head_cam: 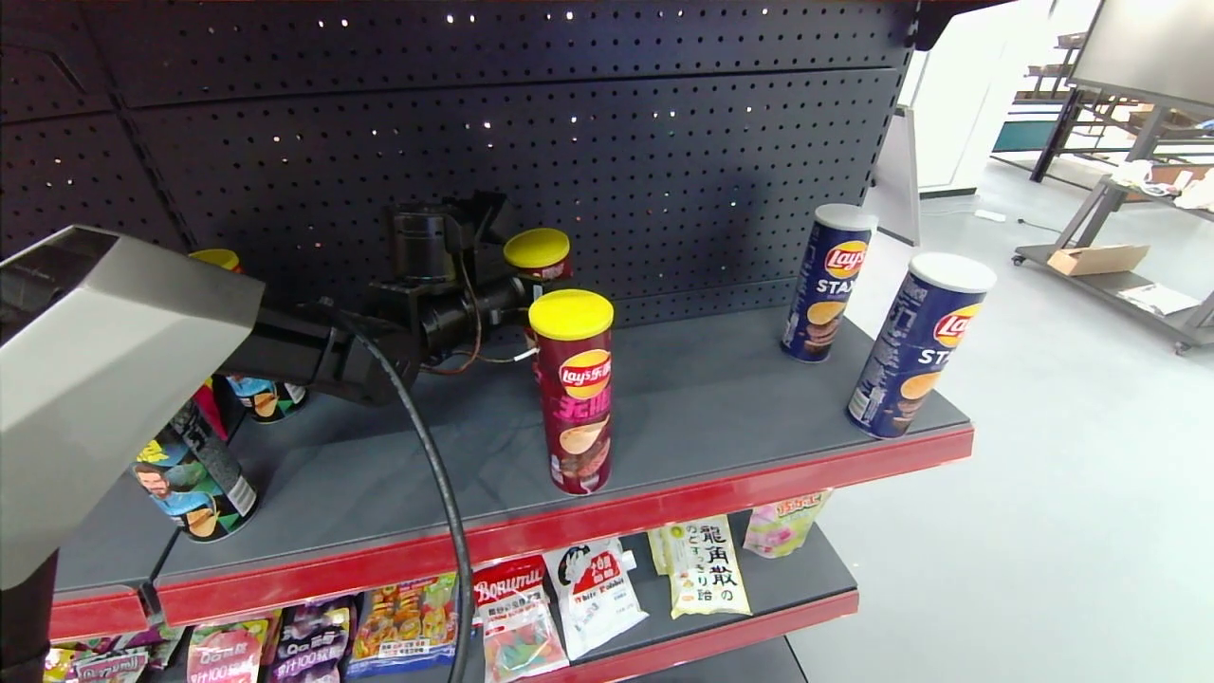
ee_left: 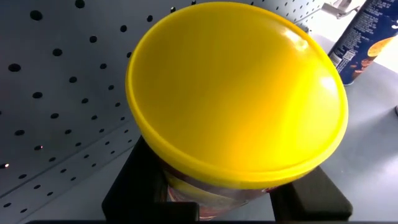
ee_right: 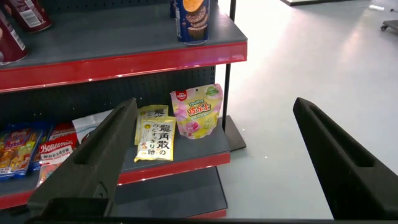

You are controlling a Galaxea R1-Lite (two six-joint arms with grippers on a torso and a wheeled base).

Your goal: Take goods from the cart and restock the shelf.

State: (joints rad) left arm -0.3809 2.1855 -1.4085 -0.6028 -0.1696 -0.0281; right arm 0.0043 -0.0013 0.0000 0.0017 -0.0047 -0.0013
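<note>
Glossy yellow-lidded can (ee_left: 236,93), seemingly in left tool (ee_left: 221,194)

grey shelf (head_cam: 711,408) with chip cans (head_cam: 575,398)

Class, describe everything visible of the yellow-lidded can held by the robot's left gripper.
The can is a tube with a dark red printed body and a round, glossy yellow lid, plastic by its look. It appears upright near the pegboard back panel, behind a matching can at the shelf front. The left gripper has its black jaws closed on the body just under the lid. Its base is hidden, so whether it rests on the shelf cannot be told.
</note>
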